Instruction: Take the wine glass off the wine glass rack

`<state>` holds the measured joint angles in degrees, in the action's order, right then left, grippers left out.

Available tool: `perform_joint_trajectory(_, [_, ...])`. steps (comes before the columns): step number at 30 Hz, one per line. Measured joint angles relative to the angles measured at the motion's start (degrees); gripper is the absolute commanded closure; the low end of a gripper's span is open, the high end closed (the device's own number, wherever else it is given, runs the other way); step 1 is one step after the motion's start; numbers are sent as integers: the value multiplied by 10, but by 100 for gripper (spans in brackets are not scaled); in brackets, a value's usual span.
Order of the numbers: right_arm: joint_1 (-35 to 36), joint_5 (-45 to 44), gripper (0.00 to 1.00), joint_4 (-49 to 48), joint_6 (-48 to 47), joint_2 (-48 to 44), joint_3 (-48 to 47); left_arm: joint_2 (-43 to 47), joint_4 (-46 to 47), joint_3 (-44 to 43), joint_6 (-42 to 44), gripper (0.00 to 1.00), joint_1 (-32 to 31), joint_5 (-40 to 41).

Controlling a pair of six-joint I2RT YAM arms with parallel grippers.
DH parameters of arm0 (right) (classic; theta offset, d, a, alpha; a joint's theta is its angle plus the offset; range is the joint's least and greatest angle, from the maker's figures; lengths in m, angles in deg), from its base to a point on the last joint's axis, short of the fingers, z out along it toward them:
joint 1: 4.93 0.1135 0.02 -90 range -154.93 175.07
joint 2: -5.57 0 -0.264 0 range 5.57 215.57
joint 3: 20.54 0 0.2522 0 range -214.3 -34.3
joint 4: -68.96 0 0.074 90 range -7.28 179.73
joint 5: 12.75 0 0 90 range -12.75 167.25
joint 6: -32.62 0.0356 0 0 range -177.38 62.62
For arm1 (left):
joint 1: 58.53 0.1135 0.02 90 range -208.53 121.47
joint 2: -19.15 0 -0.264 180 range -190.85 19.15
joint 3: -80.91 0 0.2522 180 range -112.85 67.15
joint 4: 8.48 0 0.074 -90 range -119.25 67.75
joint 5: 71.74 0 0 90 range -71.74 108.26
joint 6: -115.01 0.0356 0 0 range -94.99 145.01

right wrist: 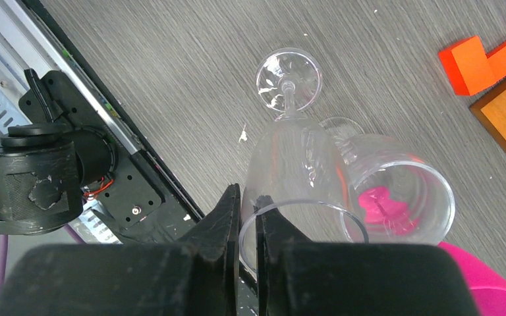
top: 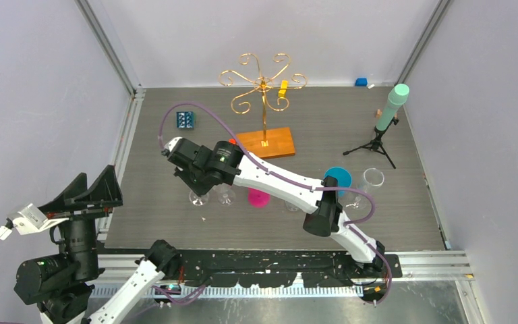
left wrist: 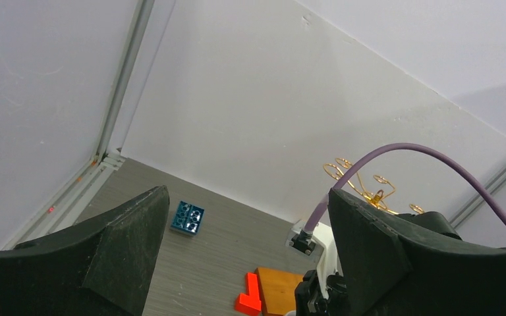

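The wine glass rack (top: 263, 84) is gold wire on an orange-brown wooden base (top: 266, 143) at the back centre. No glass hangs on it. It also shows in the left wrist view (left wrist: 362, 184). My right gripper (right wrist: 249, 210) is shut on the rim of a clear wine glass (right wrist: 296, 158), one finger inside the bowl and one outside. The glass is upright with its foot (right wrist: 288, 78) at the table surface; I cannot tell if it touches. In the top view the right gripper (top: 192, 177) is in front of the rack. My left gripper (left wrist: 247, 263) is open and empty at the near left (top: 84, 192).
A second clear wine glass (right wrist: 395, 191) stands right beside the held one, with a pink glass (top: 258, 198) next to it. A red block (right wrist: 464, 62) lies by the base. A blue brick (top: 186, 120), a blue cup (top: 339, 177), a clear cup (top: 373, 179) and a tripod-mounted teal cylinder (top: 391, 108) are around.
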<state>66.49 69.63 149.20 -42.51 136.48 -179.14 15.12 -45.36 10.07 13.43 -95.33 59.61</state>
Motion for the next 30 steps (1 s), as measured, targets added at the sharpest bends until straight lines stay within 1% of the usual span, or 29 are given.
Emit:
perform_joint_trajectory(7, [0,1,99,0,-2,8,-5,3,-3,0,0,7,0,3])
perform_joint_trajectory(11, [0,3,94,-2,-4,15,-7,7,-3,1,0,7,0,6])
perform_joint_trajectory(13, [0,5,87,-1,-7,15,-7,7,-4,1,0,7,0,7])
perform_joint_trajectory(14, [0,5,80,-1,-8,15,-7,8,-4,2,0,7,0,7])
perform_joint_trajectory(15, [0,5,77,-1,-9,15,-7,8,-4,2,0,7,0,7])
perform_joint_trajectory(16, [0,5,72,-1,-10,15,-7,8,-4,3,0,7,0,7])
perform_joint_trajectory(17, [0,4,69,-1,-11,15,-7,8,-5,3,0,7,0,7])
perform_joint_trajectory(19, [0,0,59,-4,-13,15,-9,8,-5,3,0,7,0,7])
perform_joint_trajectory(23, [0,-10,51,-22,-14,15,-9,9,-7,3,0,7,0,7])
perform_joint_trajectory(30, [-12,-9,45,-66,-17,15,-9,19,-15,2,0,7,0,14])
